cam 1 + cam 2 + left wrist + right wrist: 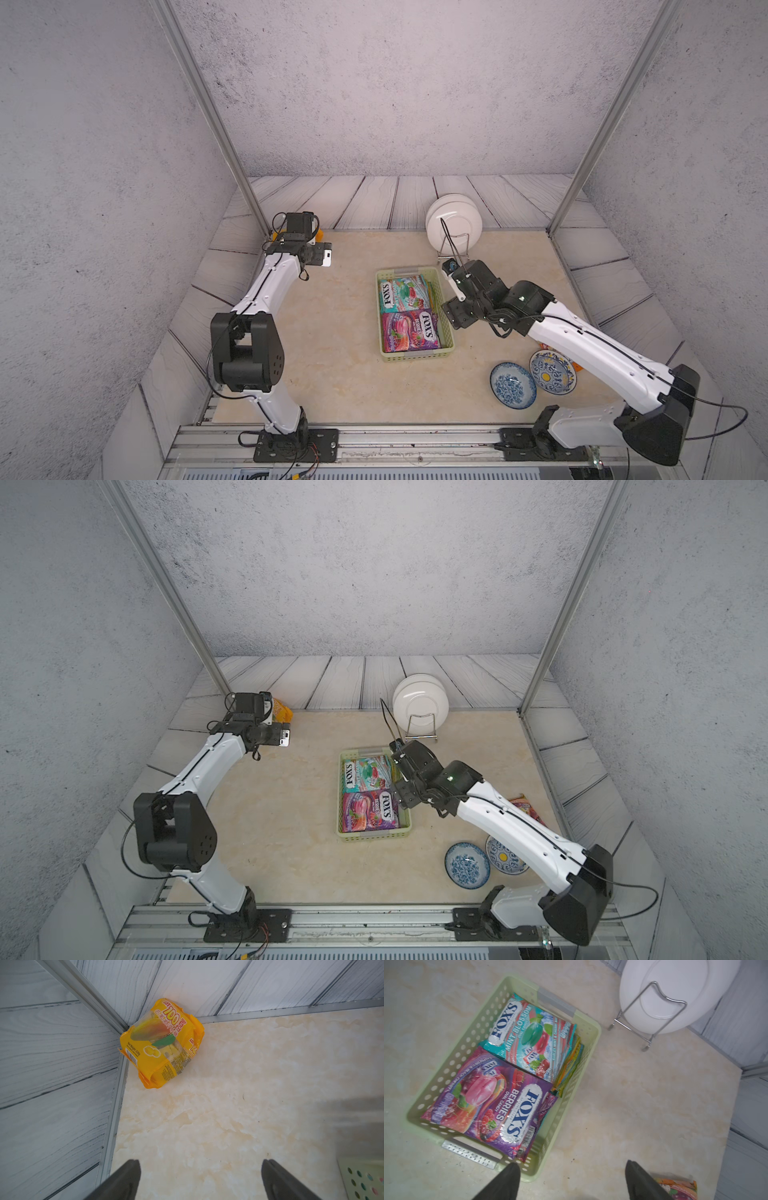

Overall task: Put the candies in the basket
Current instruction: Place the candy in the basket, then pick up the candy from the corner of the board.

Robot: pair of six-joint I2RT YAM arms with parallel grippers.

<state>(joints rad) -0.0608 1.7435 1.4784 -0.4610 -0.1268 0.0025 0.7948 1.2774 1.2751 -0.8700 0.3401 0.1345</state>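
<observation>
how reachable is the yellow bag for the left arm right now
Probably yes: the left gripper is open, facing the yellow bag, with only bare table between. The bag sits in the wall corner, so gripping may be awkward.

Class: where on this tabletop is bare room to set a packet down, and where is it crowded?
Free: the wide marble stretch between the left arm and the basket, and the strip between basket and near rail. Crowded: the basket, covered by teal packet and purple packet; the right side, with bowls, racked plates and right arm.
</observation>
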